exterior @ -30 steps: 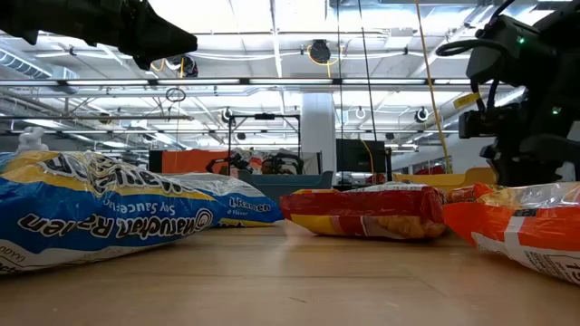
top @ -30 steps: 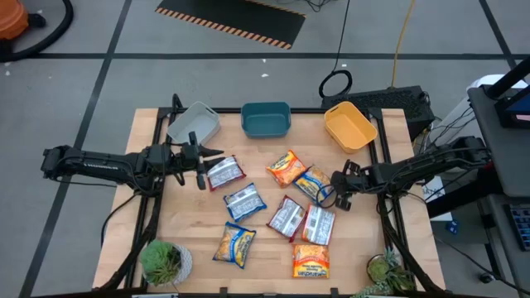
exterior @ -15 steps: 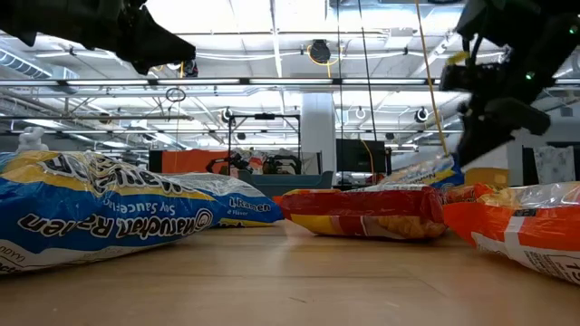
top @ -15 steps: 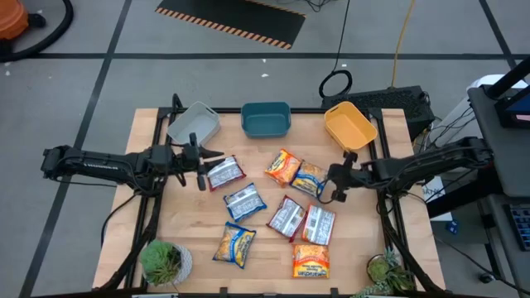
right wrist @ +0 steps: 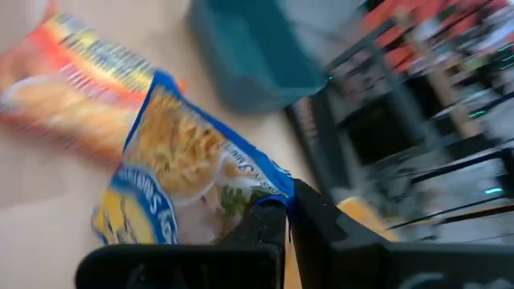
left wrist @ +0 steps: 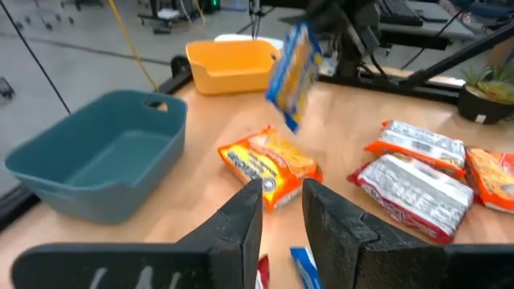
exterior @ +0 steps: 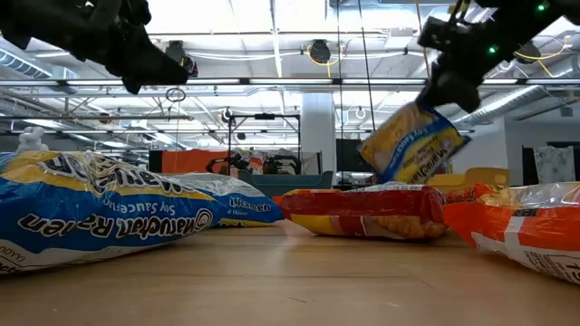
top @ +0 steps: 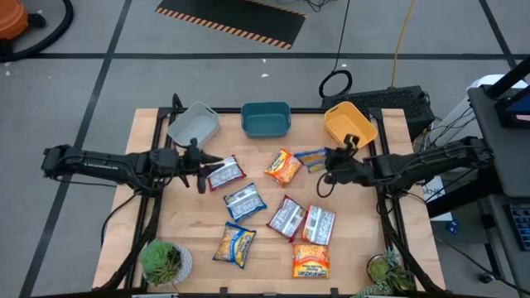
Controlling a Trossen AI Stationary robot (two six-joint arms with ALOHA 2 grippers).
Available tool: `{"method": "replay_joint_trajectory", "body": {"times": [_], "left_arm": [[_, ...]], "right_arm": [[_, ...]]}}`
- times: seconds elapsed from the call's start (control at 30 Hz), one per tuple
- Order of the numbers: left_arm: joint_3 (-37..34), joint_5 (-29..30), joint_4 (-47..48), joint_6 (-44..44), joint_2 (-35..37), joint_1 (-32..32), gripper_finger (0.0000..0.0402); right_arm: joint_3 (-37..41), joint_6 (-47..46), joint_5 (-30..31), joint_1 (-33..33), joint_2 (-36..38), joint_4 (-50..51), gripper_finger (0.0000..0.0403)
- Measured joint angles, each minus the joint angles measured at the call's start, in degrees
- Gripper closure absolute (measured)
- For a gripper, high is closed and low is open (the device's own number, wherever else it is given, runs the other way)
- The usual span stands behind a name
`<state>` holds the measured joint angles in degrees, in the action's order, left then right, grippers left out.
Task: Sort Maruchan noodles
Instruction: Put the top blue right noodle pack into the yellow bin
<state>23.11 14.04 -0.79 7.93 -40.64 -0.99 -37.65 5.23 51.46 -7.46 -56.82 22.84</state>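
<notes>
The right gripper (top: pixel 329 163) fingers pinch a flat yellow-and-blue plastic noodle packet (top: pixel 311 157), lifted off the bench, just beside the yellow plastic tub (top: pixel 350 127) at the back edge

Yellow packet with blue edging (top: pixel 311 157), noodle picture printed on it. Orange packet (top: pixel 282 166) with yellow and red markings; another orange packet (top: pixel 310 261) at the near edge. Silver-white packets with red bands and dark lettering (top: pixel 224 173), (top: pixel 245 201), (top: pixel 286 217), (top: pixel 319 223). Yellow-and-blue packet (top: pixel 235 244). Grey tub (top: pixel 193 123), teal tub (top: pixel 265 119), yellow-orange tub (top: pixel 349 126). Pale wood-grain tabletop (top: pixel 149 215). Green potted plant (top: pixel 162 260). Black-and-yellow striped mat (top: pixel 232 21) on grey floor.
</notes>
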Motion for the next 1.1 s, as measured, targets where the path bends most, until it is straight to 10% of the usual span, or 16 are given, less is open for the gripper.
{"method": "replay_joint_trajectory", "body": {"times": [0.57,1.1], "left_arm": [[0.0,0.0,2.8,9.5,-0.4,-10.9,0.0304],[0.0,2.5,0.0,16.1,-9.7,-17.9,0.0304]], "right_arm": [[0.0,30.2,8.4,3.1,0.0,-32.0,0.0403],[0.0,36.0,8.3,10.9,0.0,-39.6,0.0403]]}}
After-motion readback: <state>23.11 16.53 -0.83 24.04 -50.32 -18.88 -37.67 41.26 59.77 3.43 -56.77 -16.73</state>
